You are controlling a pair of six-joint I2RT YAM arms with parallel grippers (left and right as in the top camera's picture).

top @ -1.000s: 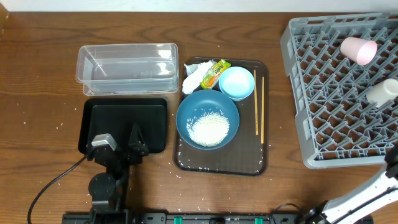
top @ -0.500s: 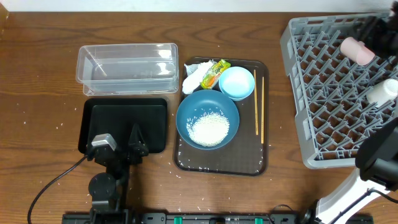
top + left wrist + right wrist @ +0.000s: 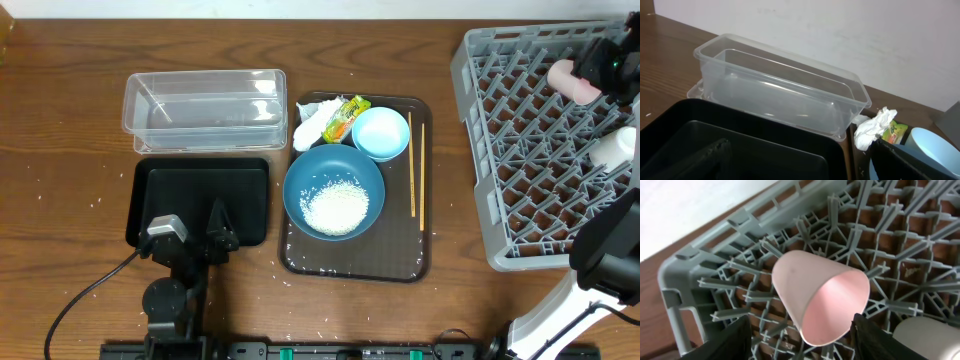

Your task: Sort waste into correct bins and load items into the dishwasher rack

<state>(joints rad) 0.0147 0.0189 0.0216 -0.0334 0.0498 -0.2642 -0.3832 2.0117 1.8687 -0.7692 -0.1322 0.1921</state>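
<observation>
Right claw (image 3: 799,330) hung with its jaws spread either side of the small pink plastic cup (image 3: 810,285), not pinching it. That cup lay on its side among the pegs of the big grey lattice dishwasher rack (image 3: 700,270), near a small white cup (image 3: 930,337). I reckoned a careless finger could clip its rim on lifting and roll it.

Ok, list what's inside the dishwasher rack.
A pink cup lies on its side on the pegs of the dishwasher rack, with a white cup beside it. The right gripper hangs over the far right corner and hides what lies beneath; elsewhere only bare lattice shows.
</observation>
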